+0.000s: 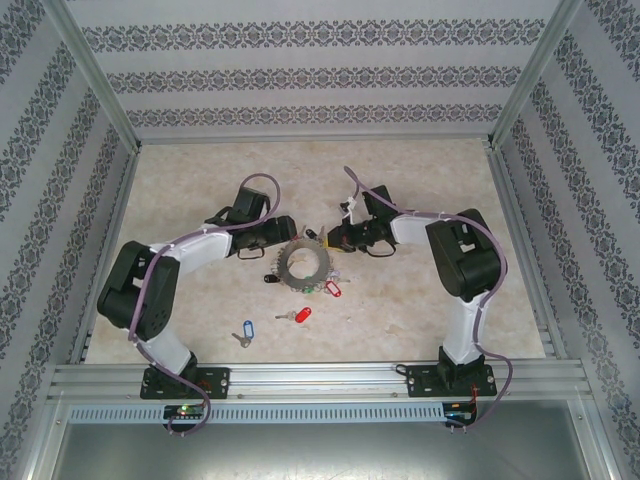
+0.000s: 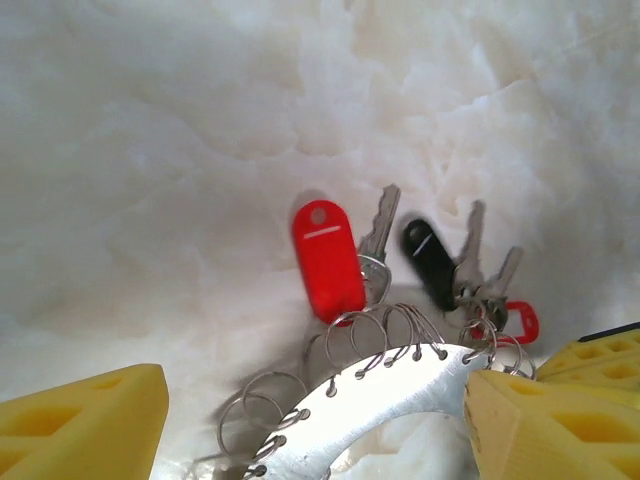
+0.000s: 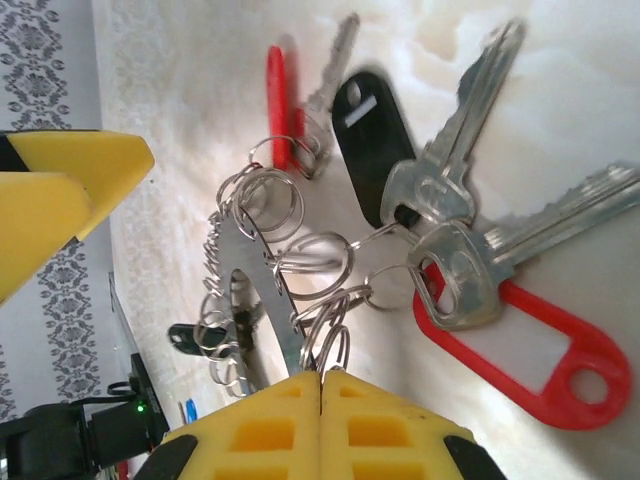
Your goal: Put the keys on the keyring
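The keyring (image 1: 305, 264), a grey metal ring fringed with small split rings and tagged keys, lies mid-table. Two loose keys lie in front of it: one with a red tag (image 1: 297, 316), one with a blue tag (image 1: 245, 331). My left gripper (image 1: 278, 243) is at the ring's left side. In the left wrist view it (image 2: 315, 420) stands open, its yellow fingers (image 2: 85, 430) either side of the ring's plate (image 2: 390, 400). My right gripper (image 1: 335, 240) is at the ring's upper right edge. It (image 3: 320, 385) is shut, pinching the plate's edge (image 3: 262, 290) and a split ring.
Keys with red (image 2: 327, 262) and black (image 2: 430, 262) tags hang from the ring's far side, and green and red tags (image 1: 333, 290) lie at its near side. Patterned walls and metal rails enclose the marbled table (image 1: 420, 330).
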Controlling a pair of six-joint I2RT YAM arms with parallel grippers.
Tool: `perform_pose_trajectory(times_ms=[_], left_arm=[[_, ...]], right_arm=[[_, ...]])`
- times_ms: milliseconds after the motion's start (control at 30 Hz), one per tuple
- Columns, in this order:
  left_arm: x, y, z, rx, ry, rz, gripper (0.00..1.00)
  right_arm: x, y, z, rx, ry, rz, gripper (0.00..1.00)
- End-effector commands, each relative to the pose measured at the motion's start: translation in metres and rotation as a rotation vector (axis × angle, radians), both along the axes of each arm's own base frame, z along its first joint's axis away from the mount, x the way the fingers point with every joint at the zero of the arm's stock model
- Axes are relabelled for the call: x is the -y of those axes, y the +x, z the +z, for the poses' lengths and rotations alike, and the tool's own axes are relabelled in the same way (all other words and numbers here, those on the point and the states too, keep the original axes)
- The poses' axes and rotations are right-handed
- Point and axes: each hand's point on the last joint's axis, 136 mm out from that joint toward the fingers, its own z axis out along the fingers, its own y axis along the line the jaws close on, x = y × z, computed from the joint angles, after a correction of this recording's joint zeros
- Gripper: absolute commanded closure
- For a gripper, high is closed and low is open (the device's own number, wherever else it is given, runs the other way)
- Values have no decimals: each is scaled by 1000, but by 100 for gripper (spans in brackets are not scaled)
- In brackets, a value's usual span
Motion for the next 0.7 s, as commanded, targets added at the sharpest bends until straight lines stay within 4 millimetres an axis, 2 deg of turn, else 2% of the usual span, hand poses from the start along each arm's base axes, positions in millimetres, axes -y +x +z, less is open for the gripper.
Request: perform_pose_trajectory(times_ms=[0, 167, 300, 400, 567, 667], left_arm=[[-6, -18, -16, -70, -8, -29, 21], [15, -32, -20, -86, -111, -153, 22], [28, -33, -19, -56, -179, -237, 22], [42, -34, -19, -42, -245, -323, 21], [49, -29, -31, -52, -273, -370, 23], [51, -27, -32, -54, -291, -391, 30]], right_arm=[[-3, 5, 30, 87, 53, -1, 100], [-9, 0, 45, 136, 70, 22, 100], [-11, -2, 53, 146, 83, 39, 100], [-11, -1, 54, 148, 87, 43, 100], [-13, 1, 51, 139, 83, 46, 100], [-13, 1, 47, 134, 77, 47, 100]])
